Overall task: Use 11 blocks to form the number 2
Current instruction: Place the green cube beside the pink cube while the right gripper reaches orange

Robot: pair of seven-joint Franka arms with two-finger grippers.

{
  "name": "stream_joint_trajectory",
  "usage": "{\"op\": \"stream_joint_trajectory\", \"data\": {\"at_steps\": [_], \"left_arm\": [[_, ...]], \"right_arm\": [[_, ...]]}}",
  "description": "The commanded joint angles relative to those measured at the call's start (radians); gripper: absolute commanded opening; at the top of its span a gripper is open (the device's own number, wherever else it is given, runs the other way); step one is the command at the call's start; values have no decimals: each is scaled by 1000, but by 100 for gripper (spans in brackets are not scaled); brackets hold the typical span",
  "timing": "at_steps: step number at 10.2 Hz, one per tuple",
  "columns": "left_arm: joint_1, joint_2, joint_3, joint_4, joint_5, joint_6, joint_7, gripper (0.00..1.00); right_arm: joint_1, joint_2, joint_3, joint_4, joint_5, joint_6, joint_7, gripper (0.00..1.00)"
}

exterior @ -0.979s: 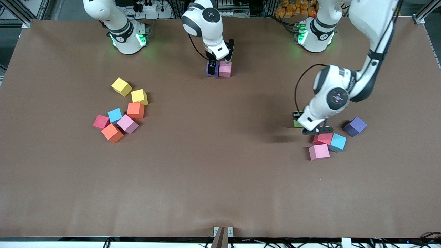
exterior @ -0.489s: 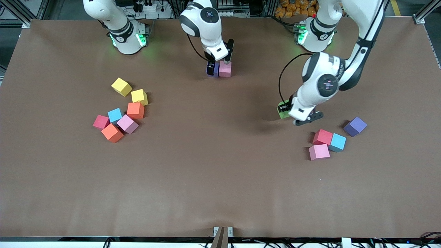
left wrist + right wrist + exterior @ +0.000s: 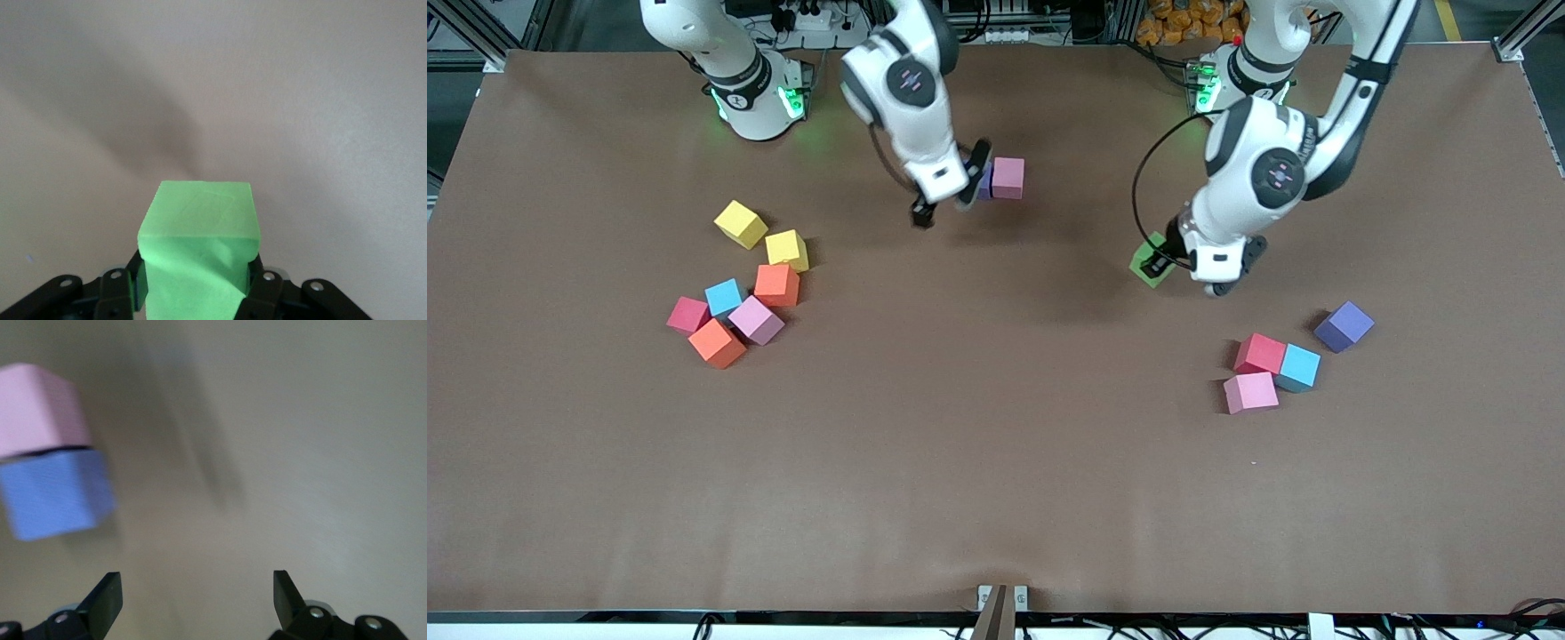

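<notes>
The green block (image 3: 1151,266) sits clamped between the fingers of the left gripper (image 3: 1183,271), lifted off the brown table (image 3: 996,444); in the left wrist view the green block (image 3: 199,257) fills the gap between the two closed pads, sticking out past their tips, with bare table under it

Toward the left arm's end of the table lie four more blocks: a red one (image 3: 1259,352) touching a light blue one (image 3: 1298,366), a pink one (image 3: 1250,392) just beside them and nearer the camera, and a purple one (image 3: 1344,325) a little apart

The right gripper (image 3: 947,194) hangs spread wide with nothing between its fingers (image 3: 105,599), above the table just beside a pink block (image 3: 1008,177) and a purple block (image 3: 984,182) that touch each other; its arm partly covers the purple one

Toward the right arm's end sits a cluster: red (image 3: 687,314), light blue (image 3: 723,296), pink (image 3: 756,319) and two orange blocks (image 3: 776,284) (image 3: 716,342), with two yellow cubes (image 3: 740,223) (image 3: 787,250) next to them, farther from the camera
</notes>
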Motion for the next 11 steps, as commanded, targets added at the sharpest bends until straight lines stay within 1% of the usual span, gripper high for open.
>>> {"op": "stream_joint_trajectory", "data": {"at_steps": [1,2,3,4,5,6,7,8,10,11], "left_arm": [[7,-28,-83,-87,-22,116,-210,0],[5,-23,-117,-107,-22,155,-302,0],[8,-19,-167,-117,-22,189,-399,0],[13,-19,-216,-119,-22,199,-488,0],[15,-17,-262,-119,-22,200,-570,0],[15,-11,-298,-118,-22,200,-650,0],[15,0,-327,-118,-22,204,-727,0],[13,15,-359,-118,-24,222,-793,0],[1,42,-376,-118,-22,229,-887,0],[-2,53,-389,-119,-22,229,-910,0]], "right_arm": [[-208,-1,-2,41,-8,-66,-35,100],[-280,-6,-2,46,-17,-69,-76,100],[-367,-9,-2,60,-11,-74,-132,100],[-433,6,-4,115,-12,-156,-172,100],[-493,66,-5,202,-15,-268,-234,100],[-541,101,-8,242,-15,-298,-261,100],[-616,106,-7,246,-17,-268,-264,100],[-652,106,-7,243,-17,-223,-266,100],[-743,111,-5,243,-17,-171,-266,100],[-773,129,-5,241,-15,-146,-267,100]]}}
